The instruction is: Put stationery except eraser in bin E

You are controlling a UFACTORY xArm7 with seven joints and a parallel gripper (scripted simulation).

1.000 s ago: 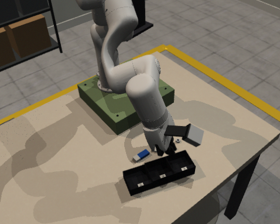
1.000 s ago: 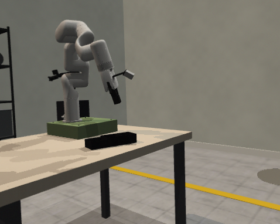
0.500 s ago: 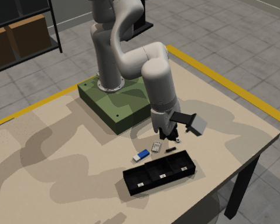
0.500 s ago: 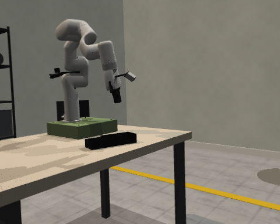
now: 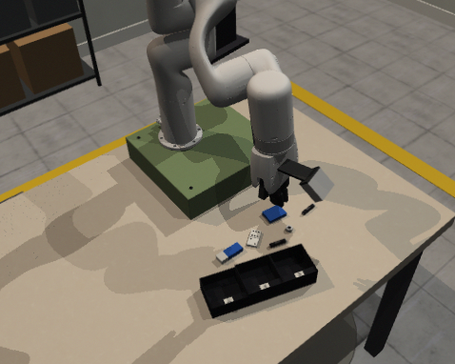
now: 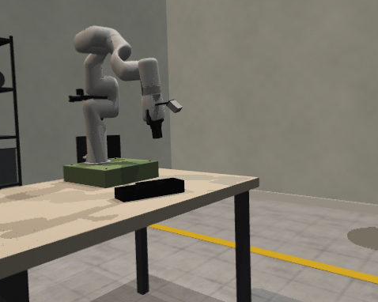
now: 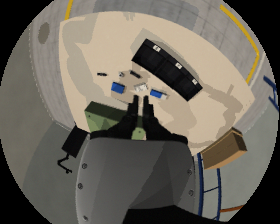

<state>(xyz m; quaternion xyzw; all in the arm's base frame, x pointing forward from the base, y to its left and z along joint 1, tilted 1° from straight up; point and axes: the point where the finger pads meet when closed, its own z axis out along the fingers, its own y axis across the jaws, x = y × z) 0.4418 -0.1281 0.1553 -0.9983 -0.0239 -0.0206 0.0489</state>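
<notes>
The jaws are standing open with nothing between them, and the gripper [image 5: 273, 195] is hanging well above the table, pointing straight down over the spot just beside the green base.

Working down by size: the table [image 5: 80, 280] is carrying everything, its tan top edged by a yellow line on the floor behind. The white arm [image 5: 269, 113] is rising from the green base [image 5: 194, 192] and folding forward, so its last link is standing upright (the little grey camera block is jutting out to one side of the wrist). A shelf rack [image 5: 87, 32] with brown boxes is standing off the table, back by the wall.

Near the table's front edge, the black bin tray [image 5: 208, 287] is lying flat with three compartments in a row, each showing a small white label; I cannot read the letters from here, so I cannot say which one is E. All three compartments are looking dark inside.

Between the tray and the base, the small things are lying loose and apart from one another: a flat blue pad [image 5: 274, 213] almost under the gripper, a blue-and-white eraser-like block [image 5: 229, 252] nearest the tray's left end, a white domino-like tile [image 5: 254, 237] beside it, a short black stick [image 5: 277, 243] just by the tray's far wall, another short black stick [image 5: 307, 209] farther out, and a tiny grey nut-like piece [image 5: 288, 229] between them.
</notes>
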